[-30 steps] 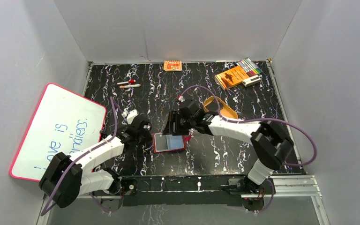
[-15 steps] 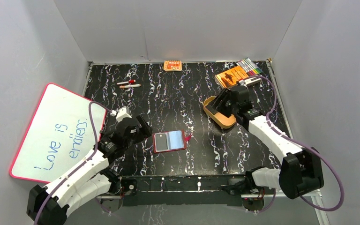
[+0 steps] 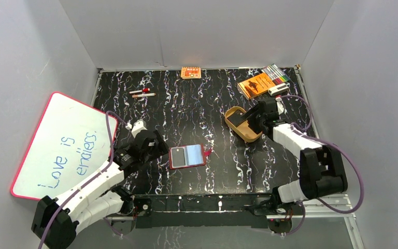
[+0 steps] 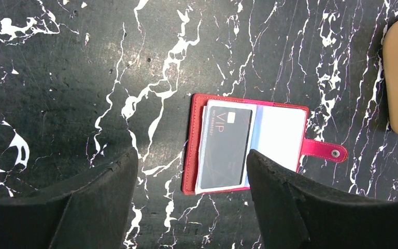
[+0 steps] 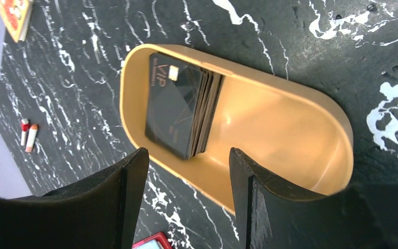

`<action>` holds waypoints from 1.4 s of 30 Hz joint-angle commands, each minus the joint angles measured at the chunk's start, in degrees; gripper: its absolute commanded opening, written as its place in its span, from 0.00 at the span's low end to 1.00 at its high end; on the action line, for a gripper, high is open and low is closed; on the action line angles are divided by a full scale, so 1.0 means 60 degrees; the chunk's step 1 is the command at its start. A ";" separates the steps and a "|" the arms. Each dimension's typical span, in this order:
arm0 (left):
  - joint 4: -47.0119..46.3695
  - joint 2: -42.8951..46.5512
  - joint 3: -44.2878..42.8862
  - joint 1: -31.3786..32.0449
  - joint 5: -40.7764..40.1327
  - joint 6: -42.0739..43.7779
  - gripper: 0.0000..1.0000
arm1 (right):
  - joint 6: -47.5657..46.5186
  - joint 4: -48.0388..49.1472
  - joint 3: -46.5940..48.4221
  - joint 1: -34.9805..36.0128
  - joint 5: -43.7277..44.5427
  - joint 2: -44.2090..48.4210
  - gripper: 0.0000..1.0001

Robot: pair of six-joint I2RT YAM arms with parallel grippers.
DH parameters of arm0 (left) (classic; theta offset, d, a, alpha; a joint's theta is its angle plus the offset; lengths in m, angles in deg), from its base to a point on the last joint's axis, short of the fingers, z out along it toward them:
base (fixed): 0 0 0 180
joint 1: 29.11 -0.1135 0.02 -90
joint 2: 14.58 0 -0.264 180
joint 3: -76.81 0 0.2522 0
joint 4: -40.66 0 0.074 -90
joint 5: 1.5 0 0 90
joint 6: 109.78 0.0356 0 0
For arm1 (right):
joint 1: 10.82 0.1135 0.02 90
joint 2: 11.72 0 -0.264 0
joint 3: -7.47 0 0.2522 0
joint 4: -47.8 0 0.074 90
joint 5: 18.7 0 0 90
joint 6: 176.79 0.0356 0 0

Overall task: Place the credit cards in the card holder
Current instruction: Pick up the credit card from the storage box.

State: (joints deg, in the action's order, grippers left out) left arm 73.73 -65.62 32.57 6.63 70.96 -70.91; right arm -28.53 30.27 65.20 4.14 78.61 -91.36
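The red card holder [image 3: 187, 156] lies open on the table, sleeves up, its snap tab pointing right. One dark credit card [image 4: 225, 147] sits on its left sleeve in the left wrist view, where the holder's red edge [image 4: 192, 145] shows. A stack of dark credit cards [image 5: 179, 105] lies in the tan oval tray [image 5: 290, 135], also seen from above [image 3: 237, 119]. My left gripper [image 3: 158, 147] is open and empty, just left of the holder. My right gripper [image 3: 251, 119] is open and empty, over the tray's right side.
A whiteboard [image 3: 62, 145] leans at the left edge. Two small markers [image 3: 142, 93] lie at the back left. A small orange notepad lies at the back wall. An orange booklet [image 3: 255, 84], a pen set [image 3: 276, 73] and a white item [image 3: 279, 90] are at the back right.
My right arm has swung from the card holder to the tray and is still moving over it. My left gripper has backed off slightly left of the holder. A card now lies on the holder.
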 commanded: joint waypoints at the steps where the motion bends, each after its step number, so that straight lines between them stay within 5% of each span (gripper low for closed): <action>1: -0.0053 0.0007 0.0006 -0.0026 -0.0011 0.0126 0.74 | 0.0207 0.0919 0.0418 -0.0197 -0.0497 -0.0668 0.66; 21: -0.0223 -0.0135 0.0136 -0.0033 0.0041 0.0135 0.73 | 0.0269 0.1864 0.0551 -0.0319 -0.0723 -0.2167 0.64; 42: -0.0267 -0.0164 0.0205 -0.0026 0.0008 0.0072 0.72 | 0.0181 0.2195 -0.0158 -0.0472 -0.0917 -0.1952 0.40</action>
State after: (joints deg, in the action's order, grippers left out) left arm 72.38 -66.63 33.46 6.63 71.44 -70.80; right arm -27.00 41.70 65.66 1.78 72.82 -105.30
